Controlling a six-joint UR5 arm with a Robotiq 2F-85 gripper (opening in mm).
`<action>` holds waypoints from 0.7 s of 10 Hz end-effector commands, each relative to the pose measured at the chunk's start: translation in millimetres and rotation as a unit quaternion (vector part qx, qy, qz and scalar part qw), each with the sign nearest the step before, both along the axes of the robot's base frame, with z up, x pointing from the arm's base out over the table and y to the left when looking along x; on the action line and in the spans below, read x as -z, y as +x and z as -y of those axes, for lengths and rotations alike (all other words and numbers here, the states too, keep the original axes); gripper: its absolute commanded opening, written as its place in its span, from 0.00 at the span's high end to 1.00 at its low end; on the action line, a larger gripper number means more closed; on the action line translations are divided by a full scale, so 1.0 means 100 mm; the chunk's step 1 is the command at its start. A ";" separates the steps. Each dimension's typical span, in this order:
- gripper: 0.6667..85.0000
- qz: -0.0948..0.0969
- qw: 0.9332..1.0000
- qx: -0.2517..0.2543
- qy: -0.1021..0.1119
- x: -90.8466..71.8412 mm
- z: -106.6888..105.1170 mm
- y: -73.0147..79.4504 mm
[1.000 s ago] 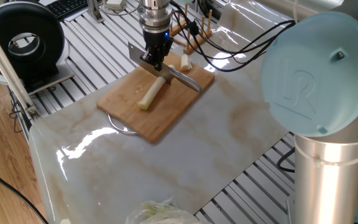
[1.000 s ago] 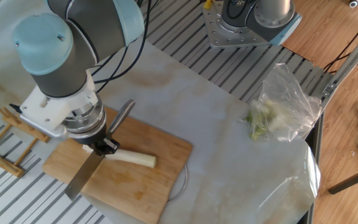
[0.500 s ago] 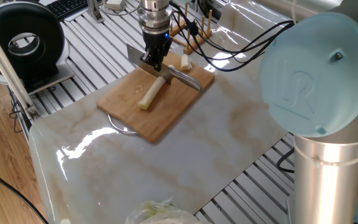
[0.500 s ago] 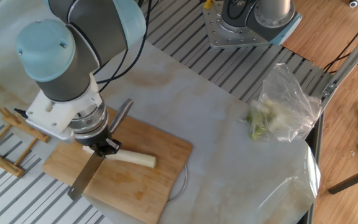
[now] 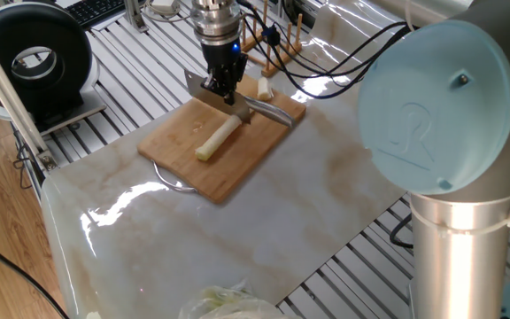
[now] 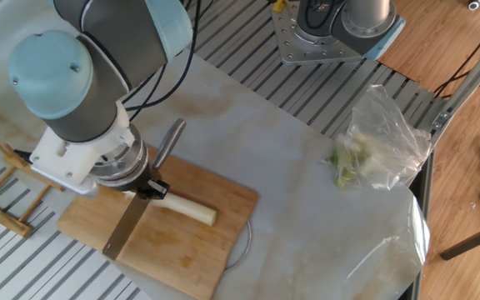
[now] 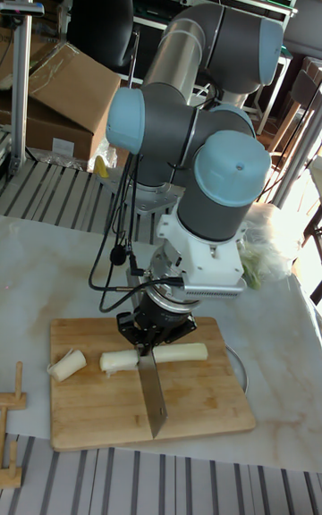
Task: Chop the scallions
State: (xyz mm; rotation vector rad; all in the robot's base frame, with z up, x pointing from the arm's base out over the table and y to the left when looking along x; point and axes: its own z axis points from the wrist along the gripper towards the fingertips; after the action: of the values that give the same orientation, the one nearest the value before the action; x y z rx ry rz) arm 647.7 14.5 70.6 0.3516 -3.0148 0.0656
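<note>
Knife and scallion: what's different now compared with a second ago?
The gripper carried the knife a little along the scallion, toward its uncut end, and the stalk shifted slightly. The knife stays gripped; the cut piece and cutting board haven't moved.

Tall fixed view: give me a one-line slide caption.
UR5 gripper holds a knife across a scallion stalk on the cutting board, one cut chunk alongside.

Grey arm (image 7: pixel 192 41), pale-blue joint caps, black cables, black tool (image 7: pixel 154 329).
</note>
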 end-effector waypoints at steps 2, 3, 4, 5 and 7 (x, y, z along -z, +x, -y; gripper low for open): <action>0.99 0.006 1.000 0.004 -0.001 0.02 0.02 0.02; 0.99 0.011 1.000 0.001 0.002 0.09 0.06 0.02; 0.99 0.019 1.000 -0.002 0.003 0.16 0.13 0.02; 0.99 0.027 1.000 0.003 0.015 0.21 0.14 0.03; 0.99 0.037 0.999 0.001 0.018 0.25 0.15 0.05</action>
State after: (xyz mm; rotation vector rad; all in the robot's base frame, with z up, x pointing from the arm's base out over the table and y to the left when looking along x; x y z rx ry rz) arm 650.6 2.2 52.3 0.3595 -3.0624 0.0555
